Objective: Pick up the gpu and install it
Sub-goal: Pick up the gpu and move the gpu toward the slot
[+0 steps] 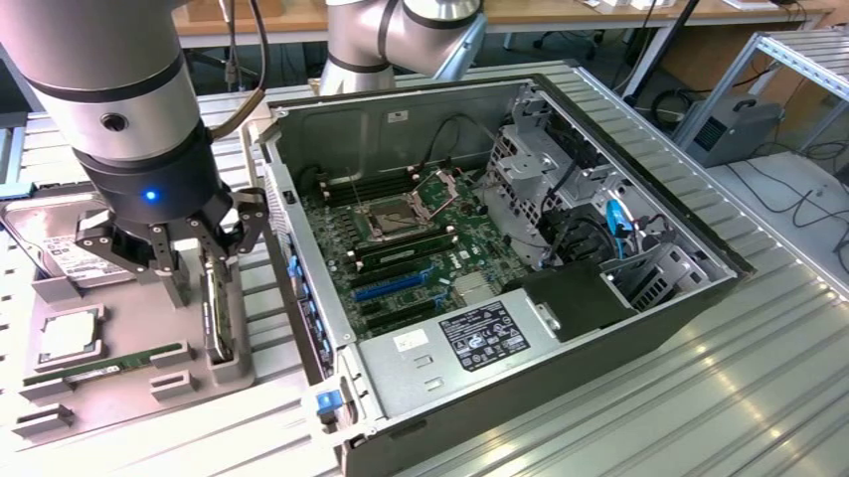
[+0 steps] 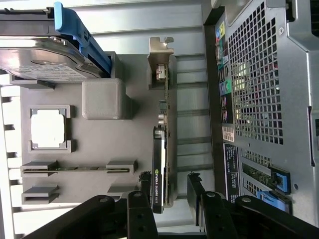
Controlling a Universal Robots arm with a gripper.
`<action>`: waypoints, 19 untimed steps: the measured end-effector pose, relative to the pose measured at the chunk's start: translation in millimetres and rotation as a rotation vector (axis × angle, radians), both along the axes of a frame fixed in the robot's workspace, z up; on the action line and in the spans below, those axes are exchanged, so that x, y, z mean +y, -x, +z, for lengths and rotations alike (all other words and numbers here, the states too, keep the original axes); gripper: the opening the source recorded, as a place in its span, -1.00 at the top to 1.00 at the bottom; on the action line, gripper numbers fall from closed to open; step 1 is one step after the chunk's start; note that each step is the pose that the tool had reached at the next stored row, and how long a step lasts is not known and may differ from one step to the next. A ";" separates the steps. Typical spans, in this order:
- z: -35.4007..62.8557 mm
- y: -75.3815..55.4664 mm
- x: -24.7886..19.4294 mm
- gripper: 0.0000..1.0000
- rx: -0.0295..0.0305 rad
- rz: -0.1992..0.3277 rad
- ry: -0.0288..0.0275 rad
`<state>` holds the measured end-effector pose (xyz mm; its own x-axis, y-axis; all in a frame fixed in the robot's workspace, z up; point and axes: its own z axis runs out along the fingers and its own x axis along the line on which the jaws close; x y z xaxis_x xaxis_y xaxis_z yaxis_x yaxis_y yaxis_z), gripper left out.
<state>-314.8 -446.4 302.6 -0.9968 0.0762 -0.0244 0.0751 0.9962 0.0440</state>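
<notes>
Gray tray at exterior view's left, loaded with one hard drive (partly hidden by arm), one CPU, one memory stick, one gpu stood on edge. gpu straddled by released end effector; contact not discernible. Open computer case at exterior view's right, motherboard seated inside.

Clear gaps flank gpu, case wall near

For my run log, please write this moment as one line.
gripper: open, astride gpu | gpu: on edge in gray holder | install: not done
</notes>
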 end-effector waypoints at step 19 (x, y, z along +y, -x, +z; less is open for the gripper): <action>-5.7 0.0 0.0 0.15 0.0000 0.000 0.0005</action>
